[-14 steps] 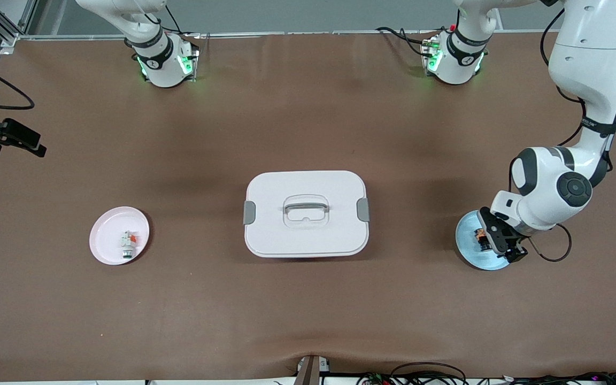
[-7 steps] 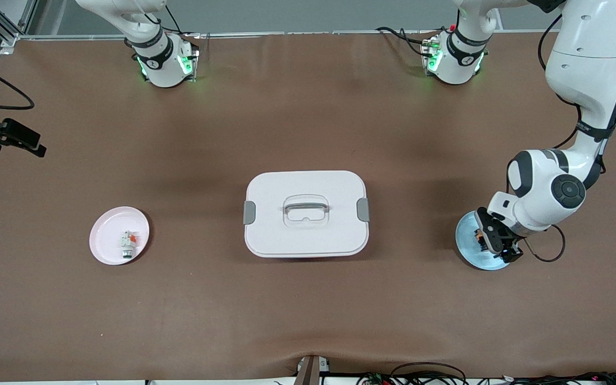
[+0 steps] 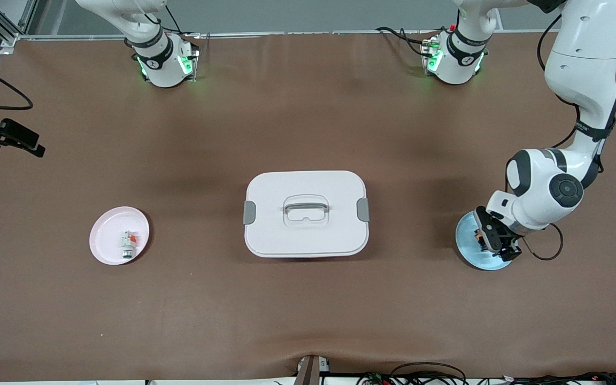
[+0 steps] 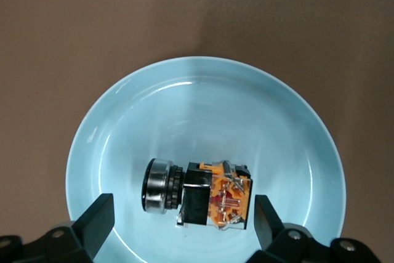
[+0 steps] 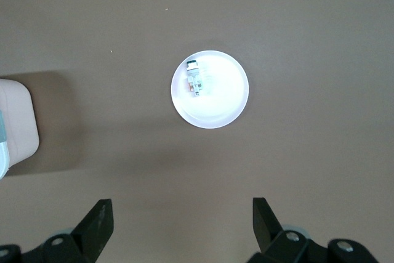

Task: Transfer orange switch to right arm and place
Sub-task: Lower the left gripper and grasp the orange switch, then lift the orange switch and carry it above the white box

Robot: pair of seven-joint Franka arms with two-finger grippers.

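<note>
orange switch (image 4: 198, 193) | on its side | in blue plate (image 4: 203, 84)

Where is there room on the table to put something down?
Bare table lies between the pink plate and the white box, and between that box and the blue plate. The blue plate is crowded: orange switch, open left gripper.

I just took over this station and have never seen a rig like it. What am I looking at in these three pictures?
Two white robot arms work at a brown table. The front view looks down on them; the others come from wrist cameras. The left claw is open, low over the blue plate, straddling the orange switch, which lies on its side, not yet gripped. The right claw waits, open and empty, high over the pink plate, which holds a white-grey part. A closed white box sits mid-table.
</note>
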